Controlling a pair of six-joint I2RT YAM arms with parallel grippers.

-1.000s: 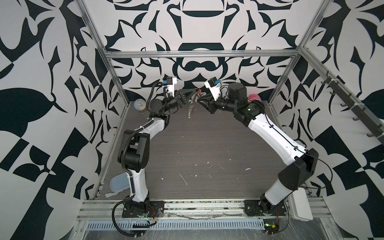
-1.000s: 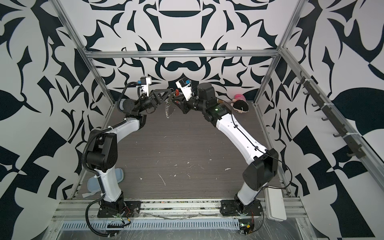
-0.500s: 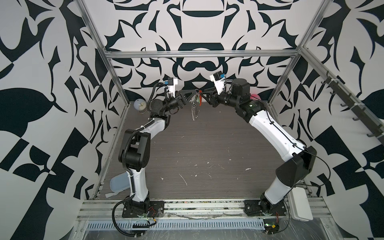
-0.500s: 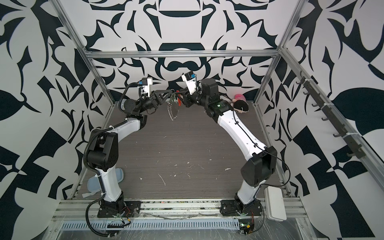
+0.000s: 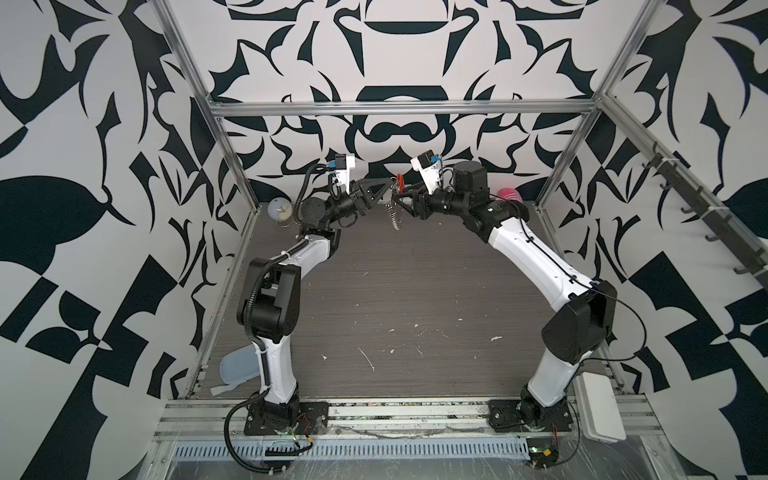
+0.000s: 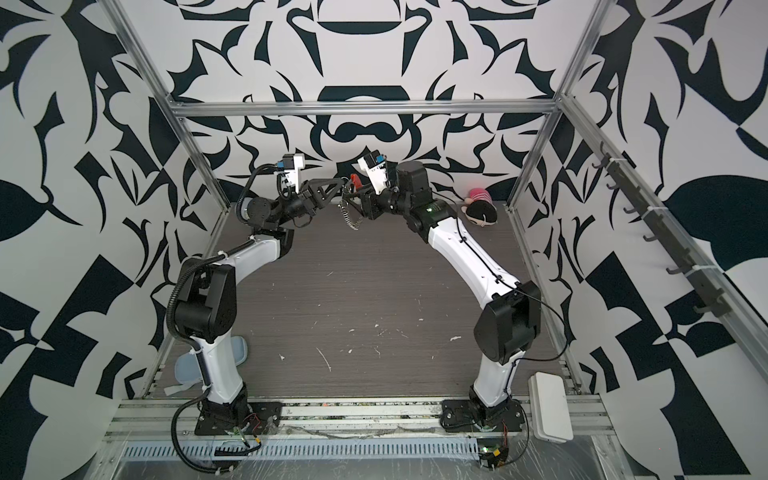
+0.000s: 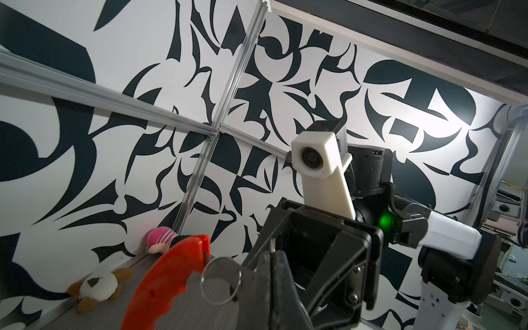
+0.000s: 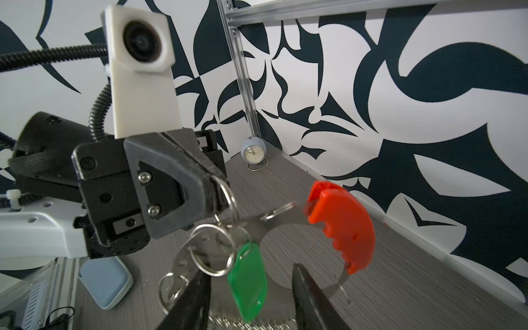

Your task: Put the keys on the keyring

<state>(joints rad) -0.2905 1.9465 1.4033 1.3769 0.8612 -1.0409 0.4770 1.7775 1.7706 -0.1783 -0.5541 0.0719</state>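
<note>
Holds the keyring (image 8: 180,260) up in the air with the left gripper (image 8: 213,183), jaws pressed together on one small silver ring (image 8: 225,194) at the top of the keyring. Shows the same pinch in the left wrist view: fingers (image 7: 285,285) flat against each other, the ring's edge caught between them. Lets the rest of the keyring (image 5: 394,216) (image 6: 351,216) dangle below that pinch, clear of the table (image 5: 415,282) in both top views.

Carries the red-orange plastic piece (image 8: 343,225) on the keyring's upper arc, on the side away from the left gripper.

Has the keys (image 8: 248,285), a green tag, hanging inside the keyring's loop, just below the pinched ring, from a silver ring in the cluster against the keyring's band. Cannot tell whether that ring runs through the loop itself.

Brings the right gripper (image 8: 251,271) up to the keyring from the side opposite the left gripper, jaws parted to a middling gap, gripping nothing. Sets one finger on either side of the green tag, in front of the keyring's lower arc. Cannot tell whether either finger touches the tag.

Leaves a clock (image 8: 253,150), a plush toy (image 6: 480,208) and a blue case (image 8: 105,283) on the table, all well apart from the keyring.
</note>
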